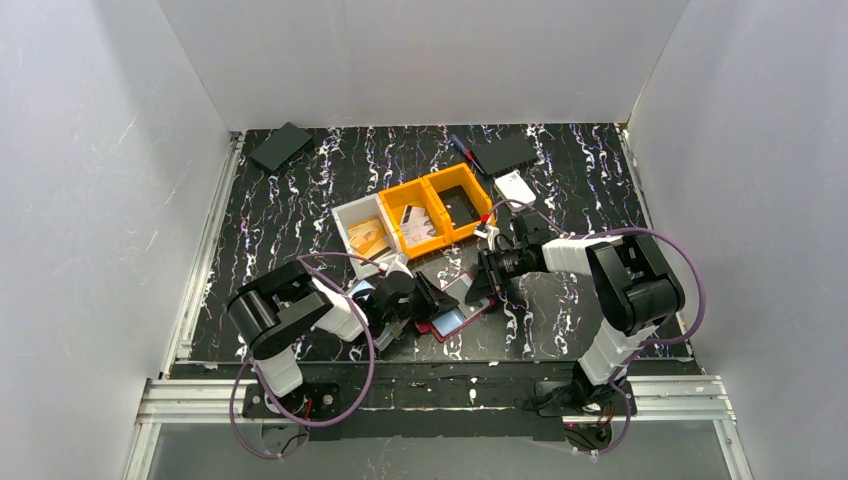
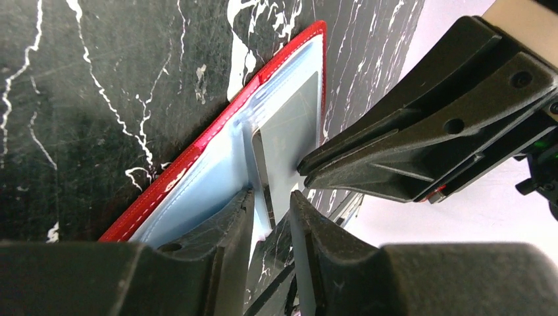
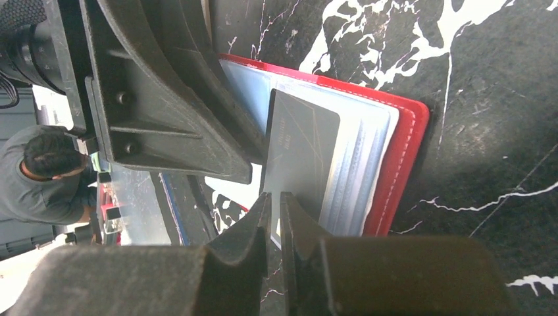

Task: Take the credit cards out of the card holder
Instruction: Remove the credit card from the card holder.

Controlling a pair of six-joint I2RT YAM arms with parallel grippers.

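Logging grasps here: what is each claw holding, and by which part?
Right claw holds nothing, its tips resting on the grey credit card's face; left claw holds nothing yet, its fingers closing at the card's edge.

The card holder (image 3: 409, 135) looked like red stitched faux leather with glossy see-through plastic sleeves (image 3: 360, 164), the credit card (image 3: 299, 155) in it was matt dark grey, and the table (image 2: 85, 99) was a shiny black marble-look top, pretty scuffed.
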